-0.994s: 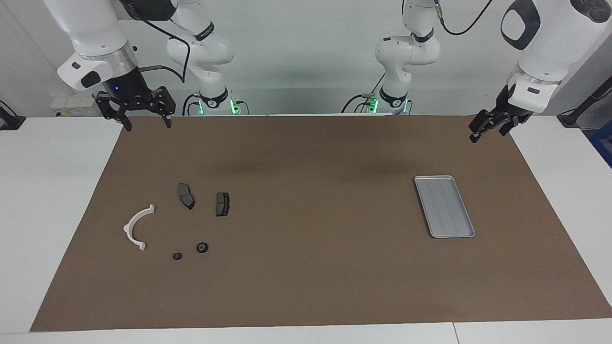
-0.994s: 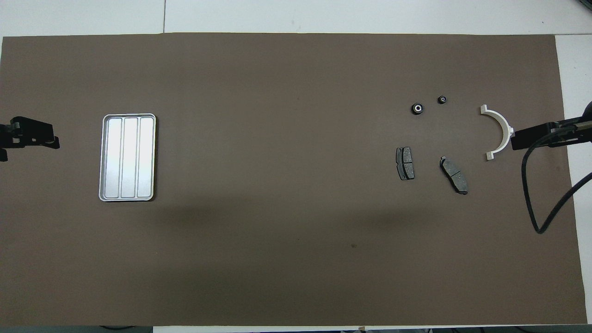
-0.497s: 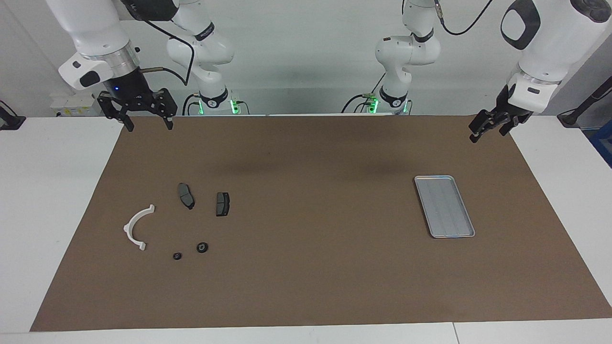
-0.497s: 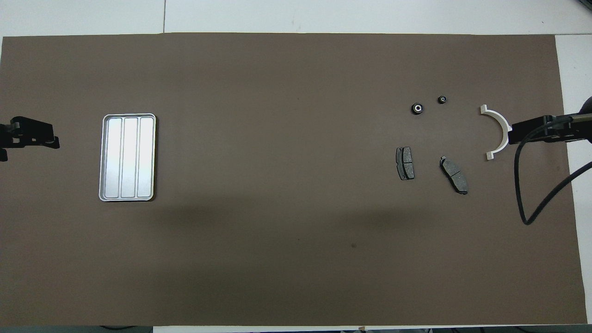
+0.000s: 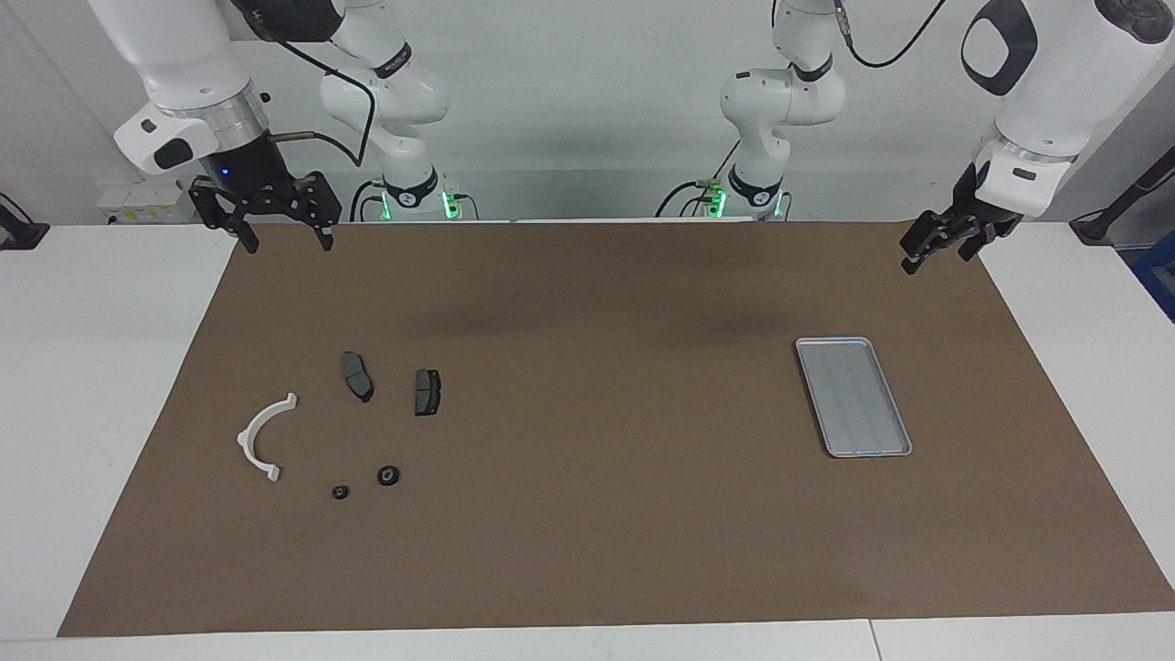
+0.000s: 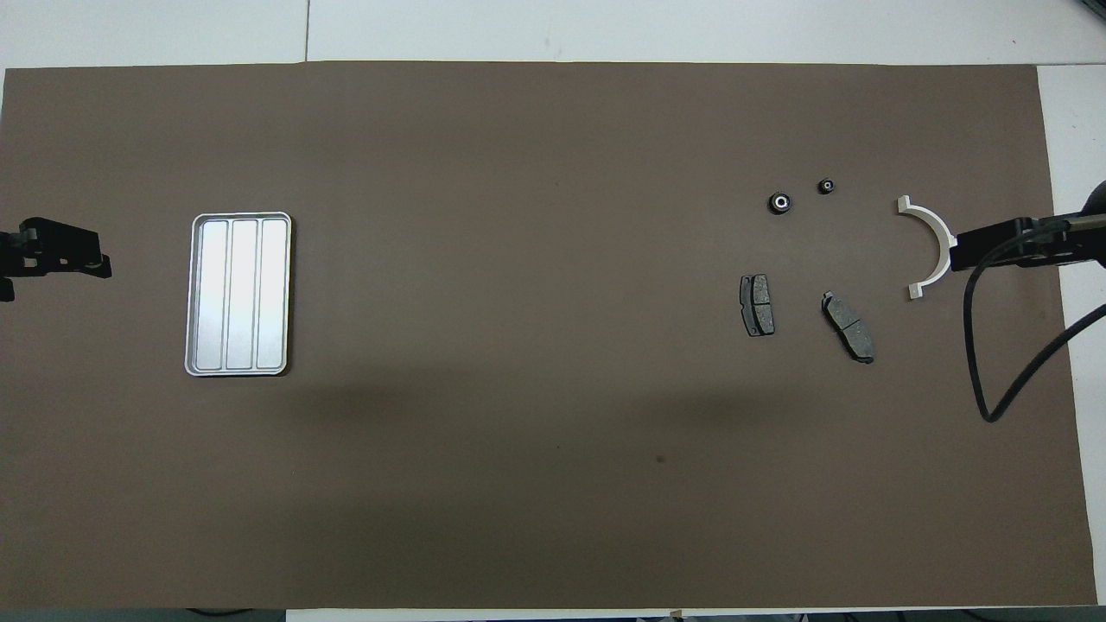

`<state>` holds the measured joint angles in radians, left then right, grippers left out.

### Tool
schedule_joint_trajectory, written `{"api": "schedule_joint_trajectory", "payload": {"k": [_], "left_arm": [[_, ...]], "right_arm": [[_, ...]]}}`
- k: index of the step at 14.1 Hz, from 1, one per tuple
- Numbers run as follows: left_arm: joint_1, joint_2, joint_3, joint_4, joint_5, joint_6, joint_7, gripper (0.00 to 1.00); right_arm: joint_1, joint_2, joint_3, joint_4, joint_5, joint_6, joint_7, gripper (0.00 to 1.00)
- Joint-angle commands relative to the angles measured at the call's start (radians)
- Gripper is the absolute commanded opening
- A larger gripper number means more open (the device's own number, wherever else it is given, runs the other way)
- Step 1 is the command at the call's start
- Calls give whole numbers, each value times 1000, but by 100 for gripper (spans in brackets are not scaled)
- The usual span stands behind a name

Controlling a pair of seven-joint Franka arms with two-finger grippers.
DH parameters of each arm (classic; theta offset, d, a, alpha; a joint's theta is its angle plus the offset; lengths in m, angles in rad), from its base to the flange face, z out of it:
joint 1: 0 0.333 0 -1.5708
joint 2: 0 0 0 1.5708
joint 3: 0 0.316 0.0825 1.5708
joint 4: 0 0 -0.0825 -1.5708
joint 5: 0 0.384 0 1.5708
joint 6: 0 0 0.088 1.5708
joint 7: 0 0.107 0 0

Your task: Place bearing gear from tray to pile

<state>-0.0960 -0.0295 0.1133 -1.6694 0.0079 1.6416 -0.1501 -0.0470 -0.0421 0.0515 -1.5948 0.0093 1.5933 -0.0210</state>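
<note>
The silver tray lies on the brown mat toward the left arm's end, with nothing in it. At the right arm's end sits the pile: a white curved bracket and two dark brake pads. A round black bearing gear and a smaller one lie on the mat beside them, farther from the robots. My right gripper hangs open and empty, high over the mat's edge by the bracket. My left gripper waits open and empty over the mat's edge, apart from the tray.
The brown mat covers most of the white table. A black cable loops down from the right arm over the mat's edge. Both arm bases stand at the robots' end of the table.
The right gripper has barely moved, and its cable loop has shifted. The left arm and all parts have stayed still.
</note>
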Motion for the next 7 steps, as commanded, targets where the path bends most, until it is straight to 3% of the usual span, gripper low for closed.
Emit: {"api": "schedule_joint_trajectory", "payload": {"k": [1, 7], "left_arm": [[5, -20, -4, -21, 1, 11, 10, 100], [5, -20, -4, -21, 1, 11, 10, 100]], "right_arm": [[-16, -2, 7, -7, 6, 13, -27, 100], [-14, -2, 7, -7, 15, 13, -27, 100]]}}
